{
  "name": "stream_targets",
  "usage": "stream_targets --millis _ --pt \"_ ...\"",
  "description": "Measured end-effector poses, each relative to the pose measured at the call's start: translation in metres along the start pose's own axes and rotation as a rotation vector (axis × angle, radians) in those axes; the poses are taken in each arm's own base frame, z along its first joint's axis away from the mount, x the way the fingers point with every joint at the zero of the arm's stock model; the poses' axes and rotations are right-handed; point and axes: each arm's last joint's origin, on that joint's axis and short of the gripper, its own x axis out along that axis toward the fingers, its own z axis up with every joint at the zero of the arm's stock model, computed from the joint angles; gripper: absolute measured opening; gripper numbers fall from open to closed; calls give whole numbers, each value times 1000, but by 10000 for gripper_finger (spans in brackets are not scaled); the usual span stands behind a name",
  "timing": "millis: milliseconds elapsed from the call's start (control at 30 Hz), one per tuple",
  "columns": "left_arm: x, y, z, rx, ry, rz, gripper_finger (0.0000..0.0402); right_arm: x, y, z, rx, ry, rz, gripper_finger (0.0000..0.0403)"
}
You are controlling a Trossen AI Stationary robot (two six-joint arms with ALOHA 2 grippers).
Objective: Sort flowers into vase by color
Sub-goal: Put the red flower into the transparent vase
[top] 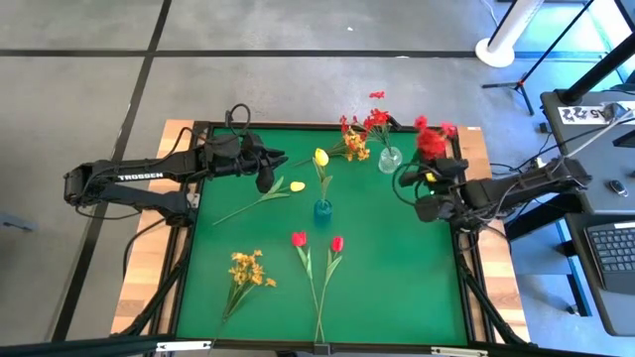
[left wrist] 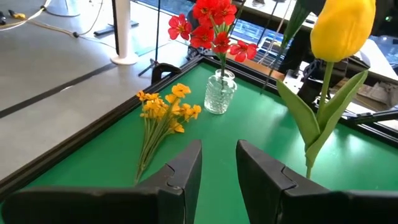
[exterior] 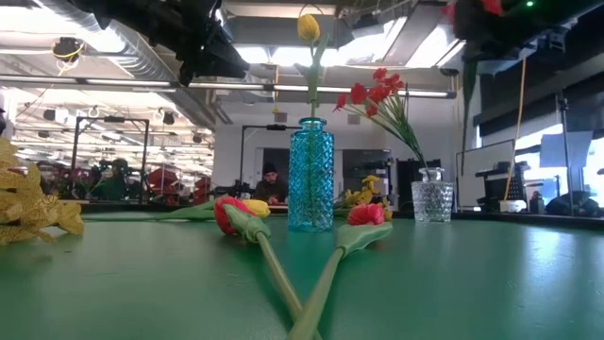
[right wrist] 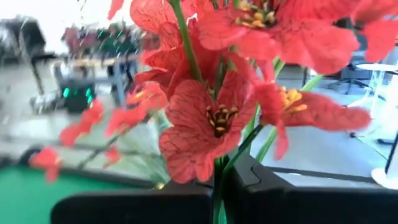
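R end effector [top: 425,171] pinching red spray [top: 430,141] nr clear vase [top: 390,159]; L end effector [top: 264,178] spread.

A robotics lab or workshop, it seems: a green-topped table [top: 397,288] on a concrete floor [top: 298,89], ceiling strip lights [exterior: 94,42], benches behind with a seated person [exterior: 271,182], blurred, and a keyboard [top: 613,248].

Two dark arms, black cabling looped at the joints. Left arm [top: 134,178] lettered TROSSEN in white. Left tool [left wrist: 217,171]: two black angular fingers.
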Motion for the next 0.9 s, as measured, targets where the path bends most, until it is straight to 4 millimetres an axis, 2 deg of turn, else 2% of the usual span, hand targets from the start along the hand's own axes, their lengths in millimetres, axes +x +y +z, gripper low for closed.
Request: stream_targets --millis 100,200,300,367,500,667,767,900 --pt "0 0 0 5 0 0 96 0 21 2 -111 65 109 2" --pt "0 0 0 7 0 1 96 3 47 10 -216 84 336 2" --pt "0 0 0 6 0 1 96 7 64 22 -234 4 550 2" --pt "0 0 0 6 4 -3 96 13 65 29 -289 -64 540 2" --pt "0 0 -2 4 27 0 96 30 51 41 -367 -115 451 1" --pt "0 1 -3 5 33 2 96 36 12 60 -404 -118 484 1" --pt "0 1 -3 5 34 3 96 33 -13 69 -336 -150 524 1" --pt "0 1 -3 5 33 5 96 27 -41 64 -204 -240 613 1"
